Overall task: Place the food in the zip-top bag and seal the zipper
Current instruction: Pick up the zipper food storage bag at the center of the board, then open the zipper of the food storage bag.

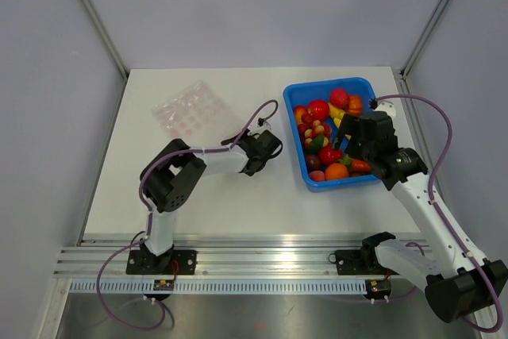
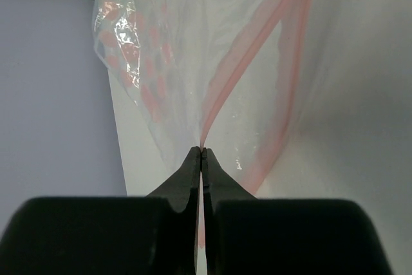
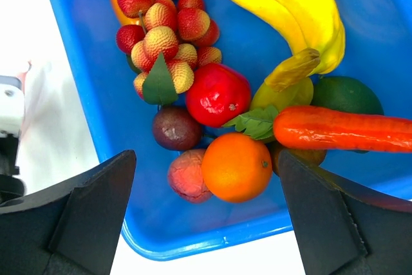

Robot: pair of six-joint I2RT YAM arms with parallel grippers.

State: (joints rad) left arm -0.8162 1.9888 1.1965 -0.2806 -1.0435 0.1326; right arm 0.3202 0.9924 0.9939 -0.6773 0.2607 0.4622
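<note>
Opening the bag looks like the step in hand: on the white table [image 1: 238, 204] the blue tray [image 3: 84, 43] at right holds the food [image 3: 219, 94], while the zip-top bag [image 1: 189, 107] lies empty at far left, clear, crinkled, pink-dotted. The left gripper [image 2: 202, 152] is clenched on one lip of its pink zipper [image 2: 244, 49]; the right gripper [image 3: 206, 156] hovers spread over the fruit. Next, that lip needs lifting to part the mouth.
</note>
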